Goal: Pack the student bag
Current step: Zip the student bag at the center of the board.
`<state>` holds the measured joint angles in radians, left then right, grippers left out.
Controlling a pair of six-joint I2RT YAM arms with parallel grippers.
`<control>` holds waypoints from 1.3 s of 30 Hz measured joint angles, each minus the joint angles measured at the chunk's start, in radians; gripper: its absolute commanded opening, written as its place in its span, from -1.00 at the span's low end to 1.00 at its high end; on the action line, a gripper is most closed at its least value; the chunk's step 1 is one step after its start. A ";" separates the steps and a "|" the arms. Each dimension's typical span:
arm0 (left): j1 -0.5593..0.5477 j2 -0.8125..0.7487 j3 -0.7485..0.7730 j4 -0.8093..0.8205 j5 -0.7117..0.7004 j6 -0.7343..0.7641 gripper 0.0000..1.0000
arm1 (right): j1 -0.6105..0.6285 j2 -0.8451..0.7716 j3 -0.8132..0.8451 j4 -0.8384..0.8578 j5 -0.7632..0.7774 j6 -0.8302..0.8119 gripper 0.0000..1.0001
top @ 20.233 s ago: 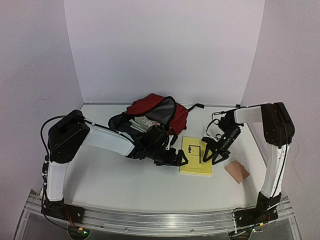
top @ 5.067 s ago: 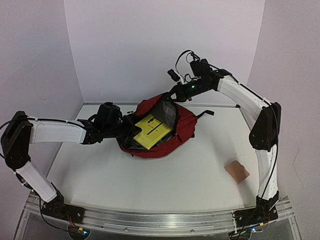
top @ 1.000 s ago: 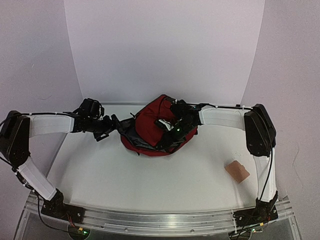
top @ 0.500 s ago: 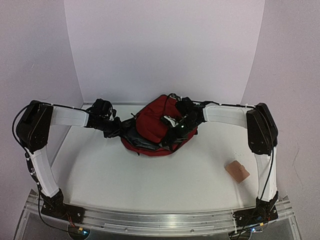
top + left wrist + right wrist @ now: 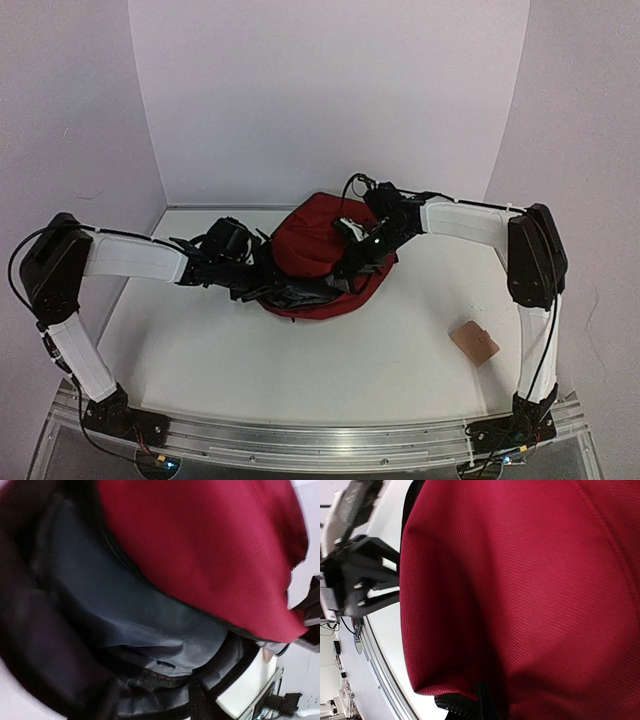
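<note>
Looking first at the student bag point(image 5: 318, 240), a dark red soft fabric backpack with black straps and zips, we see it slumped on the flat white table point(image 5: 300, 370). It sits on the far part of the table, close to the pale back wall point(image 5: 330, 100). From above we see mostly red cloth, with a black edge along the bag's near side.

In the left wrist view, red cloth lies above a band of dark grey lining point(image 5: 125, 620). A black zip line runs between the two, and black padded straps point(image 5: 150, 702) show below. The right wrist view is filled mostly by red cloth.

The left gripper point(image 5: 272, 287) is at the bag's near-left edge, in against the black rim. We cannot tell whether its jaws are apart or together, since its fingers show clearly in no view. The right gripper point(image 5: 350, 266) is on the bag's right side, down against the red cloth, with its jaws together. We cannot tell whether any cloth or zip is caught between them.

A small flat tan piece point(image 5: 473, 343) lies well apart from the bag, to its near right.
</note>
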<state>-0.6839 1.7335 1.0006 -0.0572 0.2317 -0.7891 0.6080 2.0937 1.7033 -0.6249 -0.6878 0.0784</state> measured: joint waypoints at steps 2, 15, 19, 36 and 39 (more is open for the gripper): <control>0.003 -0.072 -0.001 -0.052 -0.065 -0.009 0.40 | -0.004 -0.005 0.000 0.000 0.000 0.000 -1.00; 0.225 -0.100 0.084 -0.207 -0.122 0.067 0.34 | 0.000 -0.006 0.000 -0.001 -0.028 0.014 -1.00; 0.215 0.006 0.122 -0.207 -0.053 0.115 -0.12 | 0.015 -0.006 0.007 -0.004 -0.028 0.023 -1.00; 0.099 -0.020 0.019 -0.088 0.042 0.057 -0.22 | 0.078 0.002 -0.029 0.006 -0.036 0.034 -1.00; 0.093 -0.098 0.022 -0.154 -0.017 0.084 0.17 | 0.090 0.020 -0.071 0.009 -0.029 0.026 -1.00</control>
<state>-0.5909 1.6358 1.0223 -0.2116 0.2144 -0.7053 0.6978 2.1133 1.6322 -0.6161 -0.7171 0.1046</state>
